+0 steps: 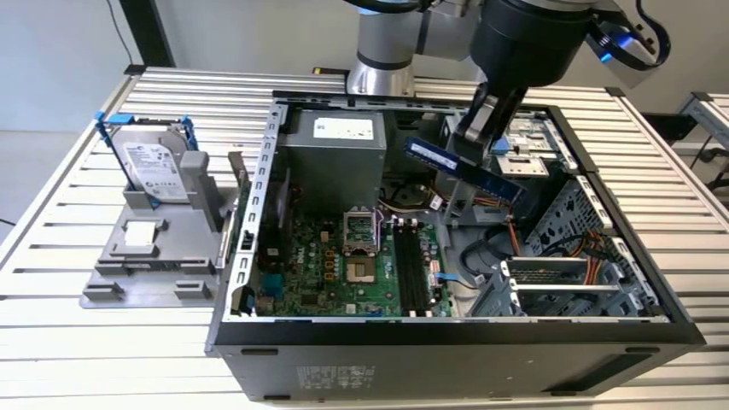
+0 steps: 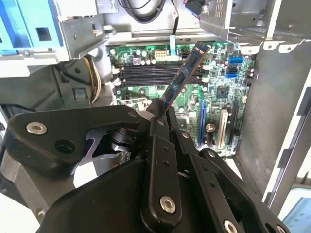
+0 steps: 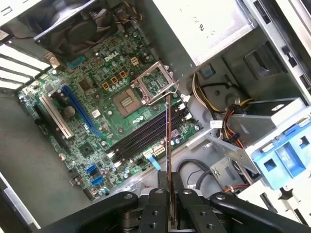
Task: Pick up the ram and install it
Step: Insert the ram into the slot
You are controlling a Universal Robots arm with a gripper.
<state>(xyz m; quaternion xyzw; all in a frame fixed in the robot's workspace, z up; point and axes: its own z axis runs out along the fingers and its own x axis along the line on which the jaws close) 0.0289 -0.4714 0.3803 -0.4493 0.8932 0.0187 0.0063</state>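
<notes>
In the upper right of the exterior view, above the open computer case (image 1: 245, 282), the gripper (image 1: 470, 135) is clamped on the ram (image 1: 498, 182). The ram hangs in the air, tilted, with its lower end toward the exterior view's right. It is well apart from the motherboard (image 1: 324, 256) and is not seated in the black memory slots (image 1: 412, 266). In both wrist views the fingers (image 2: 156, 127) (image 3: 158, 196) pinch the stick near its middle, and one end sticks out over the green board with the slots behind it. At the exterior view's left, outside the case, a hard drive (image 1: 154, 162) in a blue frame stands upright on a grey stand (image 1: 142, 256) on the slatted table (image 1: 68, 342).
</notes>
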